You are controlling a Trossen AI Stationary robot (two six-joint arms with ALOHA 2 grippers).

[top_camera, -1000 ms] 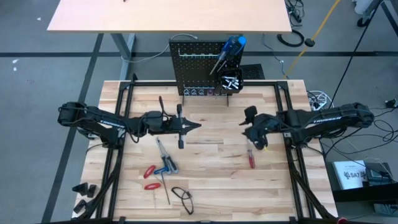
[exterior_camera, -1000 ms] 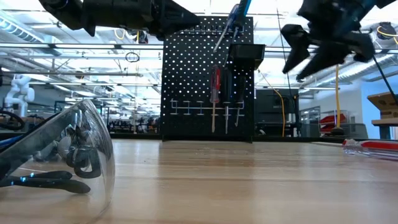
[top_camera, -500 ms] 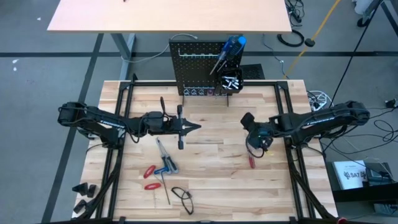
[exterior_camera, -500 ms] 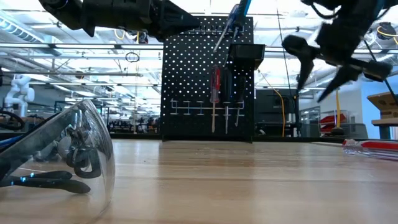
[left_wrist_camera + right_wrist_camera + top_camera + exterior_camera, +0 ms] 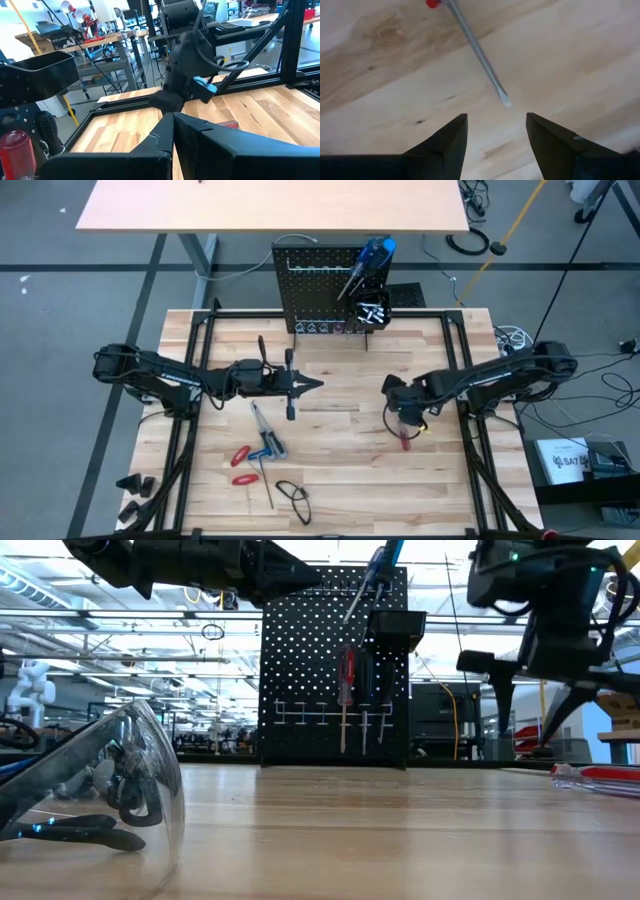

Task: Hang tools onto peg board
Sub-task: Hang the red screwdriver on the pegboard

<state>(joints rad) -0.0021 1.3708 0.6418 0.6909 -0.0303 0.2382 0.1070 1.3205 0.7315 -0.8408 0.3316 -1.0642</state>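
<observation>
The black peg board stands upright at the table's far edge. It carries a red-handled screwdriver on hooks and a blue-handled one sticking out of its small bin. A red-handled screwdriver lies flat on the table right of centre. My right gripper hovers above it, open, fingers pointing down. In the right wrist view the shaft's tip lies just ahead of the open fingers, untouched. My left gripper waits shut at mid-table. Red-handled hex keys and other tools lie near left.
Clear safety glasses sit on the table's near part, close to the low camera. A thin rod and a blue-and-silver tool rest near the red-handled hex keys. Bare wood lies between the two grippers.
My right gripper has moved toward the table's right and near edges and come down. It has tipped from a slant to fingers pointing straight down over the red screwdriver, and has stayed open. The screwdriver has not moved.
</observation>
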